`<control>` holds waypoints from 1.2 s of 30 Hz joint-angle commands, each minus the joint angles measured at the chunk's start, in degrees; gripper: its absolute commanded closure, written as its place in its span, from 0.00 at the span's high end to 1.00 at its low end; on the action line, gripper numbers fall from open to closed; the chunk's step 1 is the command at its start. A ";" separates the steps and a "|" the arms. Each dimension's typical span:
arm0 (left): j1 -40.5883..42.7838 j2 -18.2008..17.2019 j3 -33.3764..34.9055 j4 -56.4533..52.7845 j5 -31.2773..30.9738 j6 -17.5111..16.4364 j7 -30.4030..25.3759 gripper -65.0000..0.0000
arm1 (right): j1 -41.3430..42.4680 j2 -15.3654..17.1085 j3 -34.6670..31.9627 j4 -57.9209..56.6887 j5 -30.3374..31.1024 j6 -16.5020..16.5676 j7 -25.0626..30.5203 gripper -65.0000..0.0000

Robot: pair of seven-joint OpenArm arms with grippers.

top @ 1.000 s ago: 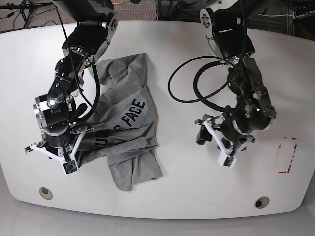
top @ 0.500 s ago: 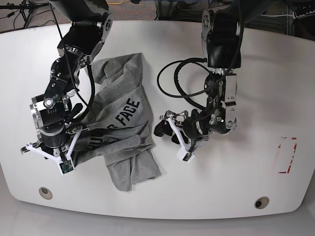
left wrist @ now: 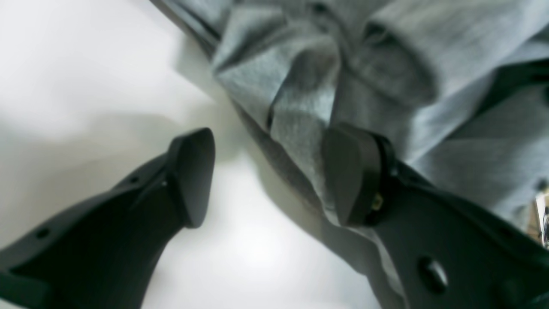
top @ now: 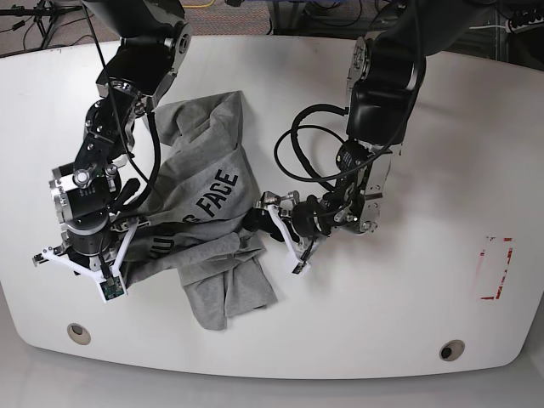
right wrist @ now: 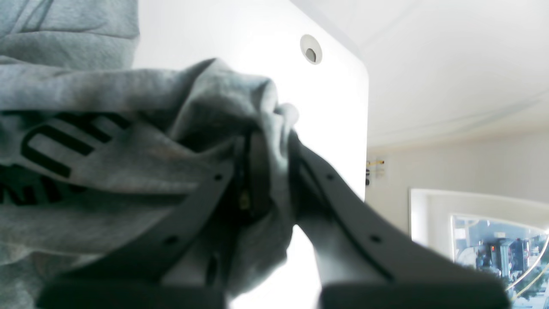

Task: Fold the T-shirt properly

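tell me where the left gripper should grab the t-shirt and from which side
Probably the bunched fold at the T-shirt edge nearest the left gripper, coming in low from the bare table side. In the left wrist view that edge stands up in a ridge between the open jaws, one pad already over the cloth, so closing there should catch several layers. The right gripper is shut on the opposite edge.

The right gripper (right wrist: 266,171) is pinched tight on a bunched fold of the grey T-shirt (right wrist: 128,146), cloth squeezed between its jaws. Black block lettering (right wrist: 55,146) runs off toward nine o'clock. At twelve o'clock, the white table (right wrist: 339,107) shows a round hole (right wrist: 311,49) near its corner.
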 commanded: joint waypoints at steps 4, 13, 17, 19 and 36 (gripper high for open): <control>-4.01 0.51 5.94 -3.93 -6.68 -0.55 -4.25 0.61 | 1.37 0.43 0.08 1.01 0.12 -0.34 1.37 0.03; -5.68 0.51 11.83 -11.40 -11.43 1.56 -9.96 0.59 | 1.37 0.43 0.08 1.01 0.03 -0.34 1.28 0.03; -5.59 0.51 13.58 -13.16 -12.40 4.20 -12.34 0.30 | 0.75 0.60 0.08 1.01 -0.06 -0.34 1.28 0.03; -5.42 0.51 13.67 -13.43 -12.48 4.47 -13.04 0.12 | 0.75 0.69 0.08 1.01 -0.15 -0.34 1.28 0.03; 5.13 -6.34 13.32 16.02 -12.48 10.79 -4.60 0.00 | 1.10 3.85 8.35 0.92 0.12 -0.34 1.55 0.03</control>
